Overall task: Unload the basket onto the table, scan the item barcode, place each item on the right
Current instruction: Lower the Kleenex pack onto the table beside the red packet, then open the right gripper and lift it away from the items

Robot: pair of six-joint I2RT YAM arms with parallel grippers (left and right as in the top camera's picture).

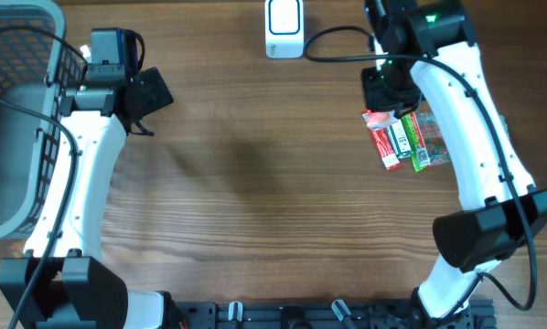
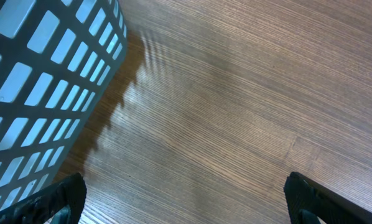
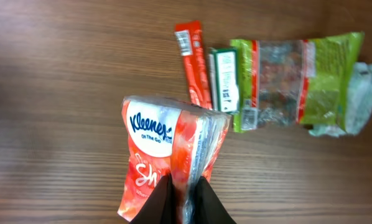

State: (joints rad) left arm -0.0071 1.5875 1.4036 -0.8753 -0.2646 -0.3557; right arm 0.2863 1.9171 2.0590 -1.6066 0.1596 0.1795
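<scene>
The right gripper (image 3: 183, 184) is pinched nearly closed on the edge of a red-and-white Kleenex tissue pack (image 3: 164, 152), holding it on the right side of the table (image 1: 255, 183). In the right wrist view the pack overlaps the ends of a red stick packet (image 3: 193, 62) and a small green box (image 3: 225, 82) lying side by side on the wood. A green snack bag (image 3: 298, 78) lies just beside the box. A white barcode scanner (image 1: 284, 27) stands at the far edge near the middle, well apart from the pack. The left gripper (image 2: 185, 193) hangs with its jaws wide and holds nothing, beside a grey mesh basket (image 2: 43, 74) at the far left.
</scene>
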